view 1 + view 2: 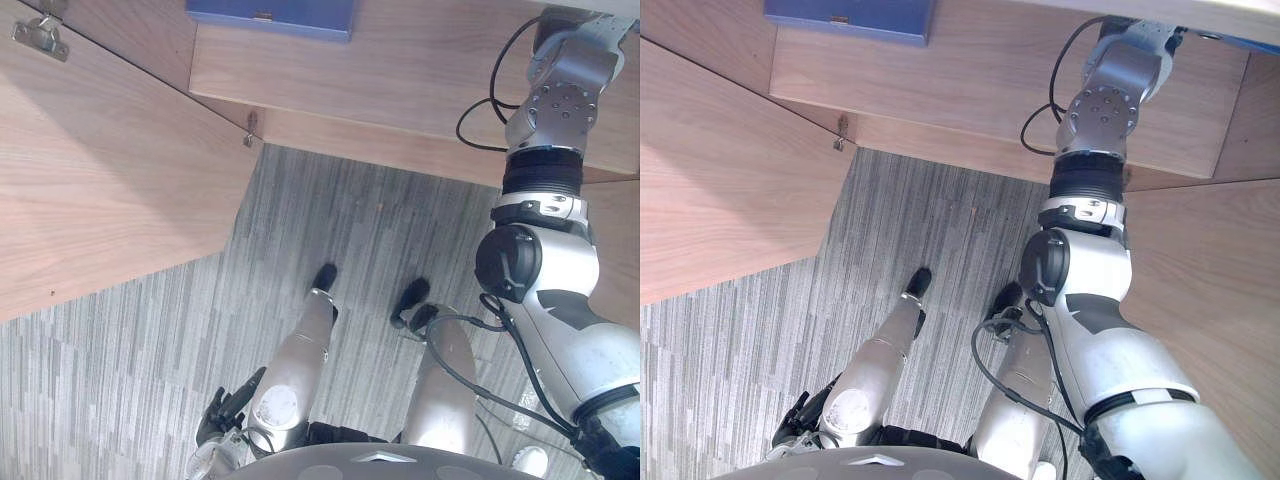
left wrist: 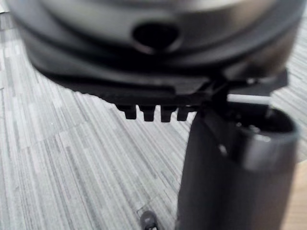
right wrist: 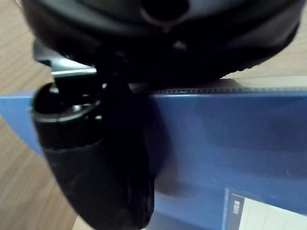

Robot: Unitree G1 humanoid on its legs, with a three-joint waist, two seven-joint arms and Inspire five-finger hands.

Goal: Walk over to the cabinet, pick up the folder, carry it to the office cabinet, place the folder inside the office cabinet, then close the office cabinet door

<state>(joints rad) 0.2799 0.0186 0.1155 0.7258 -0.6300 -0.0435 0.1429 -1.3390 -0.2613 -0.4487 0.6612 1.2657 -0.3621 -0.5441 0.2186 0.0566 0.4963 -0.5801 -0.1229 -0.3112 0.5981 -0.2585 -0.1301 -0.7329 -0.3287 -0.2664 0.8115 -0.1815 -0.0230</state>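
My right hand (image 3: 96, 158) is raised into the open office cabinet, its thumb pressed on the face of a blue folder (image 3: 230, 143) with a white label. A strip of that folder's blue edge (image 1: 1252, 43) shows past the wrist at the cabinet's upper right. The fingers behind the folder are hidden. A second blue folder-like thing (image 1: 270, 15) lies on the wooden shelf (image 1: 400, 70) further left. My left hand (image 1: 228, 405) hangs low beside the leg, fingers relaxed and holding nothing, with grey floor beyond its thumb (image 2: 235, 167).
The cabinet's left door (image 1: 100, 180) stands swung open towards me, with a metal hinge (image 1: 40, 35) at its top. The right door (image 1: 1200, 280) is open too, close behind my right arm. Grey striped carpet (image 1: 330, 220) lies below the shelf.
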